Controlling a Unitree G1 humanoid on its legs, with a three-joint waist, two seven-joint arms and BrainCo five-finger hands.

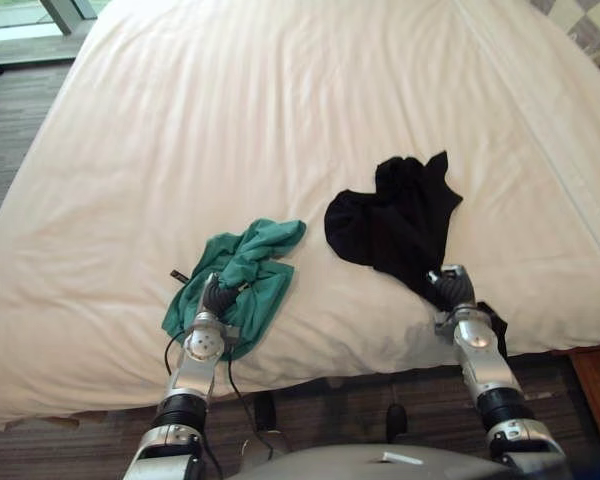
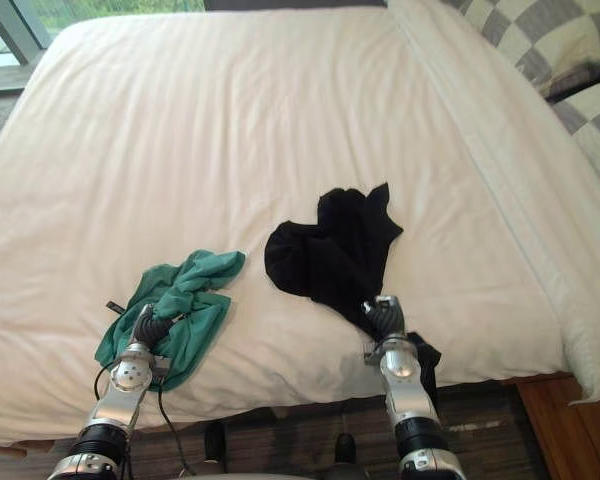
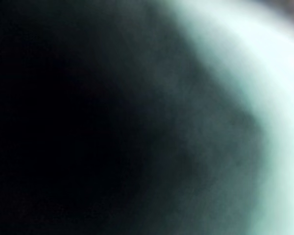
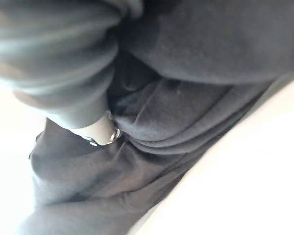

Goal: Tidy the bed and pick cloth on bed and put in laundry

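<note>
A crumpled green cloth (image 1: pixel 250 262) lies near the front edge of the white bed (image 1: pixel 280 120), left of centre. My left hand (image 1: pixel 218 297) is pushed into its near side, and the cloth bunches at the fingertips. In the left wrist view a dark teal blur of cloth (image 3: pixel 220 147) sits right against the camera. A black cloth (image 1: pixel 395 220) is spread to the right. My right hand (image 1: pixel 454 288) sits on its near corner. In the right wrist view the black folds (image 4: pixel 186 127) gather round a curled finger (image 4: pixel 101 133). A tail of the black cloth hangs over the bed's edge.
Checked pillows (image 2: pixel 540 35) lie at the bed's far right. A small dark tag (image 1: pixel 179 275) lies on the sheet beside the green cloth. Wooden flooring (image 1: pixel 5 130) runs along the left, and a wooden piece (image 1: pixel 595 385) stands at the near right corner.
</note>
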